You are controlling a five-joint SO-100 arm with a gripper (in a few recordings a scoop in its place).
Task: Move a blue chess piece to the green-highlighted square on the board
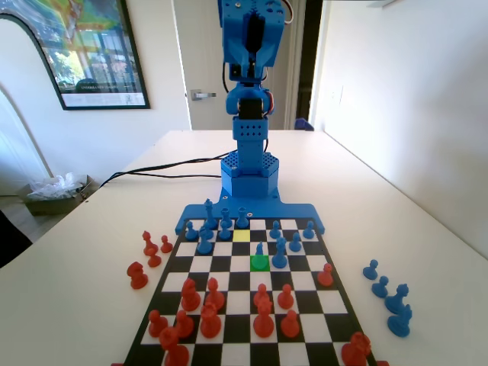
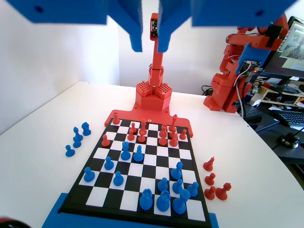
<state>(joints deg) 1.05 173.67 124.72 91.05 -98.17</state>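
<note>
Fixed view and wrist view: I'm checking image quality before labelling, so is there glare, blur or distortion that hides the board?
Fixed view: the wall at right is washed out by bright light, yet the board and the green-highlighted square stay sharp. Wrist view: the tool is soft-edged close up, the board is clear, and the table's edges look bowed.

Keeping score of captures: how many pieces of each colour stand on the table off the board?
Blue pieces off the board: 4
Red pieces off the board: 4
Total: 8
</note>
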